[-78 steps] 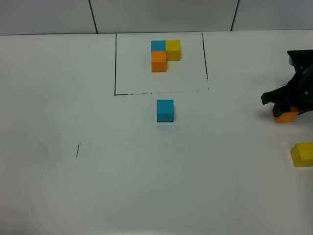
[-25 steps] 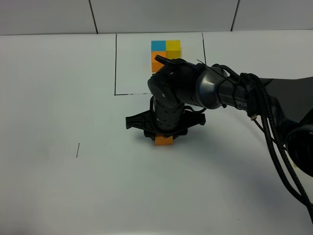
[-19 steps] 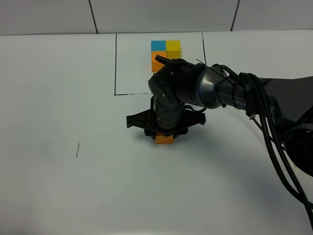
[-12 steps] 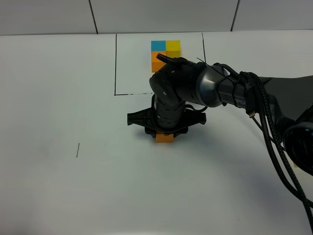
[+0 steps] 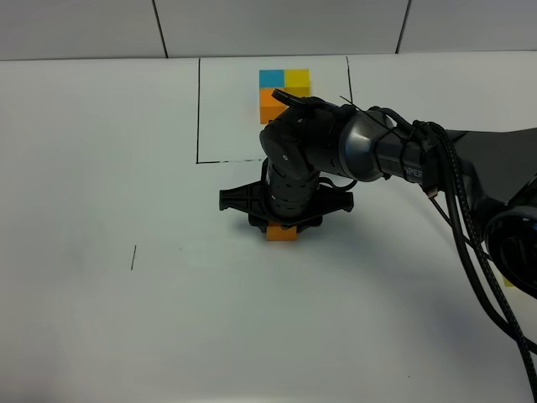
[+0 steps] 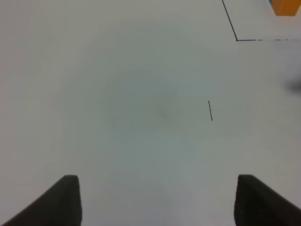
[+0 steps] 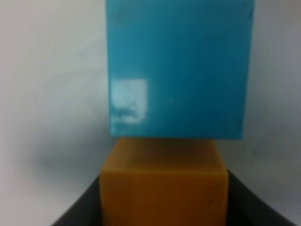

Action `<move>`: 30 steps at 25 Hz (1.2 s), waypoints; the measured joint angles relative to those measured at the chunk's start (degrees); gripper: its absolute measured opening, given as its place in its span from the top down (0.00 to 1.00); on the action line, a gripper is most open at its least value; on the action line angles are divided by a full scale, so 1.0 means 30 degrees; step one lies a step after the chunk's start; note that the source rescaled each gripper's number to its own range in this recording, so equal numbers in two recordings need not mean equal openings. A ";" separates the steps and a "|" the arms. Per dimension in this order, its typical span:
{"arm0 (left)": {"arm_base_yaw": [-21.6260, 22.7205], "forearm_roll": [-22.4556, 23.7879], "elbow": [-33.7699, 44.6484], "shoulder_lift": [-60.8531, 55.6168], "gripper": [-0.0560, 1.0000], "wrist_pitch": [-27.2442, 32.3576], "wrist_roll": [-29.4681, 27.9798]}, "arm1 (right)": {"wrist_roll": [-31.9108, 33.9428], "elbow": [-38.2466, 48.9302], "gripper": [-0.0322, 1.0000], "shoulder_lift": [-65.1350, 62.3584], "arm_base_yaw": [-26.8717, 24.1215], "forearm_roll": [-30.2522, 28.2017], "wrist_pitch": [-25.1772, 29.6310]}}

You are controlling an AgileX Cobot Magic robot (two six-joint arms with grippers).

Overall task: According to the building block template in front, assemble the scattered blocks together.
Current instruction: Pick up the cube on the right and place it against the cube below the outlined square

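My right gripper reaches across to the table's middle, shut on the orange block, low at the table. In the right wrist view the orange block sits between the dark jaws of the right gripper, with its far face against the sky blue block. In the high view the arm hides the blue block, and the loose yellow block is mostly hidden. The building block template lies in its black frame, partly behind the arm. My left gripper is open over bare table.
The black frame line runs left of the template, and its corner shows in the left wrist view. A short black mark lies on the white table at the left. The right arm's cables hang over the right side.
My right gripper carried the orange block from the right edge to the middle. In the last second it edged slightly toward the template. The left gripper has not moved.
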 joint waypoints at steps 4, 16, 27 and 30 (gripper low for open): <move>0.0000 0.0000 0.0000 0.0000 0.50 0.0000 0.0000 | 0.0016 -0.0015 0.96 0.0031 -0.0022 0.0000 0.0000; 0.0000 0.0000 0.0000 0.0000 0.50 0.0000 0.0000 | 0.0016 -0.0015 0.96 0.0156 -0.0119 -0.0040 -0.0210; 0.0000 0.0000 0.0000 0.0000 0.50 0.0000 0.0017 | 0.0034 -0.0015 0.96 0.0191 -0.0137 -0.0357 -0.0290; 0.0000 0.0000 0.0000 0.0000 0.50 0.0000 0.0017 | 0.0034 -0.0015 0.96 0.0191 -0.0235 -0.0416 -0.0389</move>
